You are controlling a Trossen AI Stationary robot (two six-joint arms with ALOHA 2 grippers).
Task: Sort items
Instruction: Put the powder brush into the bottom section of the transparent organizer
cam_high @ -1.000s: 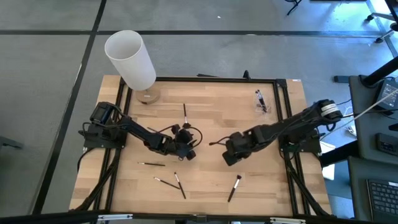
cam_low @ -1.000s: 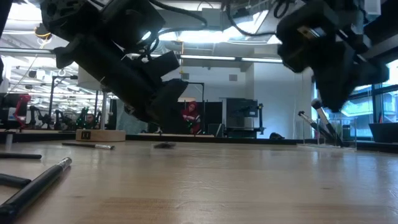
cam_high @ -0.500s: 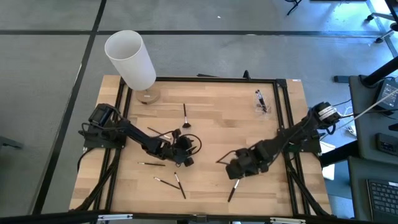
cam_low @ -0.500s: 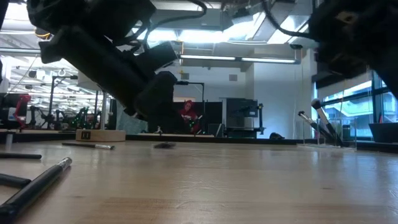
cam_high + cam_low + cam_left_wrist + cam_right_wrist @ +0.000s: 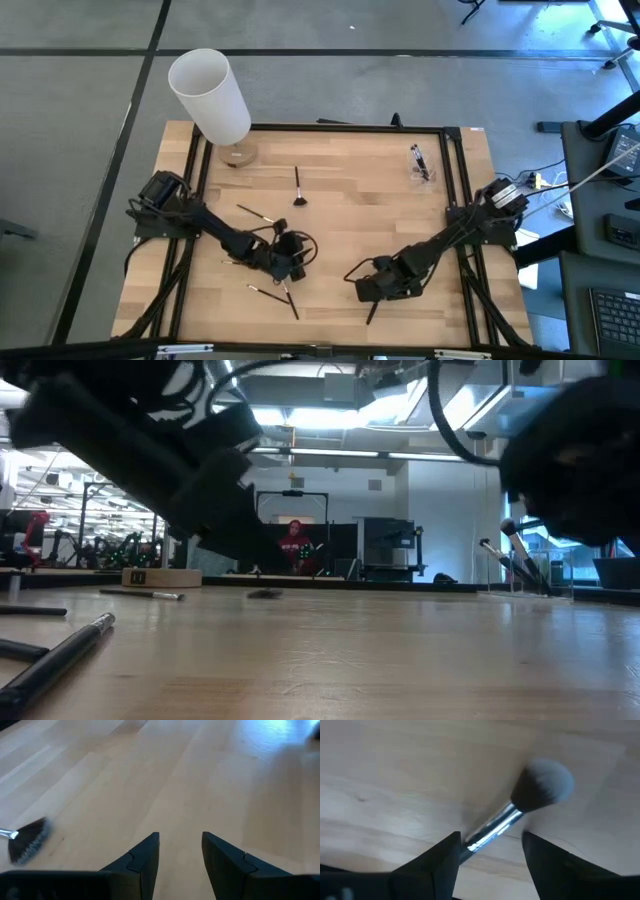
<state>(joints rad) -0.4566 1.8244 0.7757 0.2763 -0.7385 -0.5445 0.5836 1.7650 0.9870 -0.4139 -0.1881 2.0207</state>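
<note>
- The right gripper (image 5: 377,290) sits low at about 5 o'clock on the pale wooden table (image 5: 350,200), jaws spread wide and empty, straddling the silver ferrule of a dark-handled makeup brush with a fluffy grey-tipped head (image 5: 540,787).
- Risk: the handle lies closer to one finger; closing off-centre could roll or flick the brush away.
- Risk: a grip on the smooth ferrule may slip; the handle is safer.
- The left gripper (image 5: 283,262) hovers near 7 o'clock, fingers (image 5: 145,860) parted and holding nothing, over bare wood beside a dark fan-shaped brush (image 5: 30,840).
- Other slim brushes (image 5: 285,296) lie just beneath it; descending blind could scatter them.
- Both grippers work close together, so crossing paths risks a collision.
</note>
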